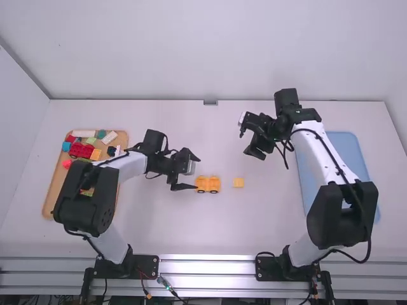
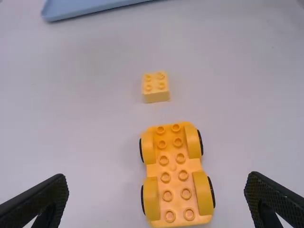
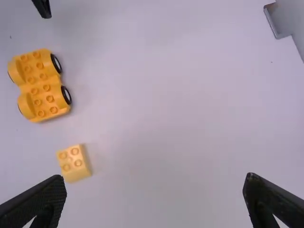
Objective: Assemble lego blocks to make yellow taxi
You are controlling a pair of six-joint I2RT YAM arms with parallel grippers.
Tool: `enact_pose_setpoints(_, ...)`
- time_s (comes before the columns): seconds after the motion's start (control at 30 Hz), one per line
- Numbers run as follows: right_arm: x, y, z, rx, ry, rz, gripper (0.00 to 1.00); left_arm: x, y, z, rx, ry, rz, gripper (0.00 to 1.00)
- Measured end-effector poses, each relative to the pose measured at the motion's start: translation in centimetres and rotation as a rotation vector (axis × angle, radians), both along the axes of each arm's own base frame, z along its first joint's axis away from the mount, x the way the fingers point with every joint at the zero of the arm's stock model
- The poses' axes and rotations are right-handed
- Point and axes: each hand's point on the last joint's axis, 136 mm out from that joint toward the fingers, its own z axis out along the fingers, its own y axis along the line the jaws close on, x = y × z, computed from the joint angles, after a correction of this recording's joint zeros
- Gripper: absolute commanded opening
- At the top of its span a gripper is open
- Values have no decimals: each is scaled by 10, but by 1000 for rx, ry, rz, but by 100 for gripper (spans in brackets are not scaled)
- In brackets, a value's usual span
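Note:
On the table stands an orange-yellow wheeled base (image 1: 207,184), with a small yellow block (image 1: 238,182) a short way to its right. My left gripper (image 1: 191,175) is open just left of the base, holding nothing. The left wrist view shows the studded base (image 2: 174,173), the block (image 2: 156,87) and my left gripper (image 2: 156,192) spread wide. My right gripper (image 1: 248,140) is open and raised farther back, behind and right of the block. In the right wrist view are the base (image 3: 40,85), the block (image 3: 74,163) and my right gripper (image 3: 154,192), its fingers wide apart.
A wooden tray (image 1: 49,202) with several coloured blocks, among them a red piece (image 1: 81,150), lies at the far left, partly under the left arm. A blue tray (image 1: 346,149) lies at the right, partly beneath the right arm. A metal bracket (image 1: 210,102) sits at the table's back edge.

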Motion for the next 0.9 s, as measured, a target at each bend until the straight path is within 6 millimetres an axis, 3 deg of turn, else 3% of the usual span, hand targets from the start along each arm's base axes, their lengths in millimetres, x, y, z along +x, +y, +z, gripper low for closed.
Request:
enact_pose_setpoints(0.17, -11, 2, -3, 5, 46, 11, 99, -6, -1, -2, -12, 3, -12, 99)
enact_pose_setpoints(0.3, -33, 19, -5, 85, 59, 167, 99, -6, -3, 3, -44, -5, -27, 99)
enact_pose_setpoints(0.47, -54, 30, -34, 202, 44, 287, 99, -6, -4, 6, -58, -11, -32, 99)
enact_pose_setpoints(0.63, -62, 37, -67, 254, -37, 343, 99, -4, -5, 7, -64, -28, -33, 99)
enact_pose_setpoints(0.9, -74, 50, -97, 263, -129, 409, 99, -3, -6, 9, -74, -20, -27, 99)
